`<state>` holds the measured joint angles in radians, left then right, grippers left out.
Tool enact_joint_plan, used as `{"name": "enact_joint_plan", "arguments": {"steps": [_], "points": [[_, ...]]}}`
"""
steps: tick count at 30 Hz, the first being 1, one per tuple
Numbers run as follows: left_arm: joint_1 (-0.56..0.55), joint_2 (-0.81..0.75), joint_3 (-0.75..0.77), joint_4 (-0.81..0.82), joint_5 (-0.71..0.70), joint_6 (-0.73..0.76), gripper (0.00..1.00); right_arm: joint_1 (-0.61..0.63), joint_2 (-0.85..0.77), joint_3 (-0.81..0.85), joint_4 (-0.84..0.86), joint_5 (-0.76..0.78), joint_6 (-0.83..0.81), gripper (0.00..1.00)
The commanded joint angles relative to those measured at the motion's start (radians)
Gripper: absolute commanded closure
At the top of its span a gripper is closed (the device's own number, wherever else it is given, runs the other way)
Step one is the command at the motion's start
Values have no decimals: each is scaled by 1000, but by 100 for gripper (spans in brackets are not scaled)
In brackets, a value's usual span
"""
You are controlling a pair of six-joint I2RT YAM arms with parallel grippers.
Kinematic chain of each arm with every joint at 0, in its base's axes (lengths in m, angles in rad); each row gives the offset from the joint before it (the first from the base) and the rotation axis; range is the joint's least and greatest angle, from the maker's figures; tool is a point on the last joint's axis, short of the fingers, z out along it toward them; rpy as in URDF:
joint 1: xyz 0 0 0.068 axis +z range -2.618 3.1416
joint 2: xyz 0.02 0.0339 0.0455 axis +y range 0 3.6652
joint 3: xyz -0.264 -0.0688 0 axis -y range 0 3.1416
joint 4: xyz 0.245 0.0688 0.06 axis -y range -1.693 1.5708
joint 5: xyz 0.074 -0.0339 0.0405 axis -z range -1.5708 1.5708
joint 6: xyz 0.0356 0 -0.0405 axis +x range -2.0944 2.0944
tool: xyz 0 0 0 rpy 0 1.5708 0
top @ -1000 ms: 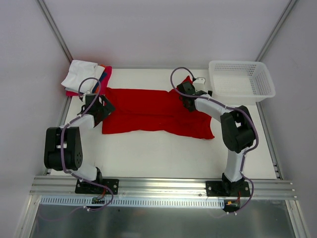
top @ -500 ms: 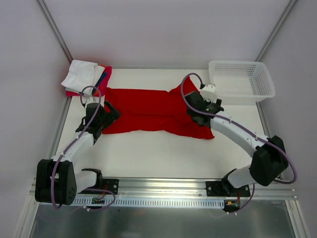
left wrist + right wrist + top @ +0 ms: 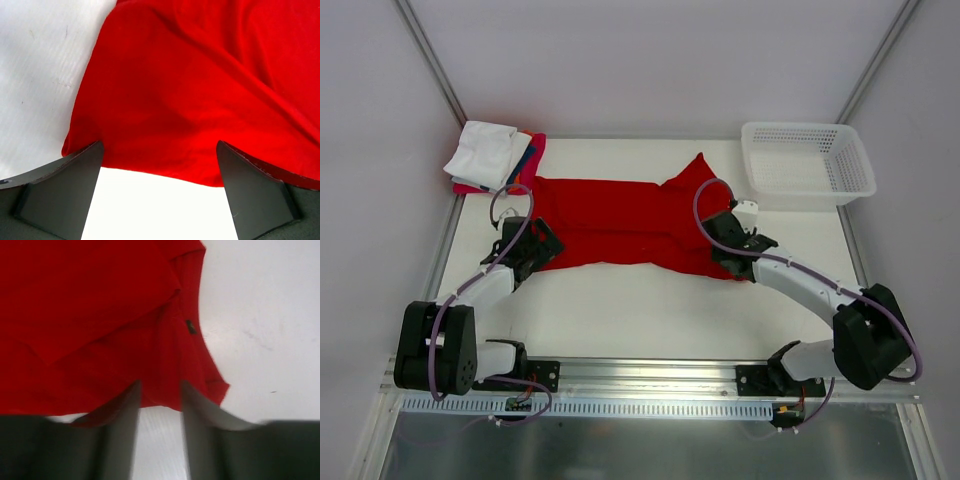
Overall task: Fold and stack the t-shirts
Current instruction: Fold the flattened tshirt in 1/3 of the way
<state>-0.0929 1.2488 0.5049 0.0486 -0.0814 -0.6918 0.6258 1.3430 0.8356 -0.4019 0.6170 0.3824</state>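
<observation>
Plain pale walls all round and a white table [image 3: 650, 310] from where I'm driving this. The red t-shirt [image 3: 620, 215] is spread out sideways across the middle of it, a bit rumpled, with a point of cloth sticking up toward the far edge.

The left gripper [image 3: 538, 242] is down at the shirt's left near corner. On the left wrist cam its fingers [image 3: 65, 185] are spread wide, one on each side of the near hem, and nothing is pinched.

The right gripper [image 3: 728, 250] is over at the right near corner. The right wrist cam is blurry. The fingers [image 3: 122, 430] stand fairly close together with a strip of the red hem in the gap between them, but I honestly can't tell if they've got hold of the cloth. There's a little dark tag [image 3: 191, 327] on the fabric just beyond them.

The stack of folded shirts [image 3: 495, 160] sits in the far left corner with the white one [image 3: 480, 148] on top. Slivers of blue and orange and a pink-red edge [image 3: 537, 148] poke out underneath. It's just beside the red shirt's far left end.

The white mesh basket [image 3: 805, 127] is at the far right corner, apart from the shirt.
</observation>
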Motion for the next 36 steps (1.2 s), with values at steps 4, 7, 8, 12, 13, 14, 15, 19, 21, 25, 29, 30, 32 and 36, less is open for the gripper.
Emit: {"name": "enact_joint_plan", "arguments": {"steps": [4,7,8,12,13,14,15,19,21,25,29,30,32,36], "points": [[-7,-5,24,69,-34,43,4,-69,111,37,115,-115,-48,83],[-5,-2,26,82,-46,54,5,-95,165,60,123,-137,-56,93],[-5,1,29,85,-47,55,5,-101,177,65,123,-140,-57,98],[-2,37,61,103,-41,69,22,-133,228,74,140,-178,-51,100],[1,47,67,108,-40,69,28,-146,240,73,152,-186,-53,99],[4,72,73,112,-38,66,39,-150,245,68,156,-192,-51,100],[12,87,80,123,-32,58,44,-156,252,63,164,-201,-48,99],[24,158,86,143,-17,38,56,-166,249,31,190,-218,-40,100],[24,158,86,143,-3,40,61,-173,245,11,193,-220,-42,99],[30,140,81,128,5,35,75,-178,220,-18,198,-226,-42,99],[30,155,104,42,-17,32,100,-187,193,-41,199,-238,-39,99],[30,158,109,4,-36,37,100,-193,188,-47,199,-244,-34,99],[33,158,116,-22,-44,44,100,-201,180,-69,207,-267,-28,99],[35,141,123,-90,-84,78,100,-231,153,-107,219,-312,-19,99]]}}
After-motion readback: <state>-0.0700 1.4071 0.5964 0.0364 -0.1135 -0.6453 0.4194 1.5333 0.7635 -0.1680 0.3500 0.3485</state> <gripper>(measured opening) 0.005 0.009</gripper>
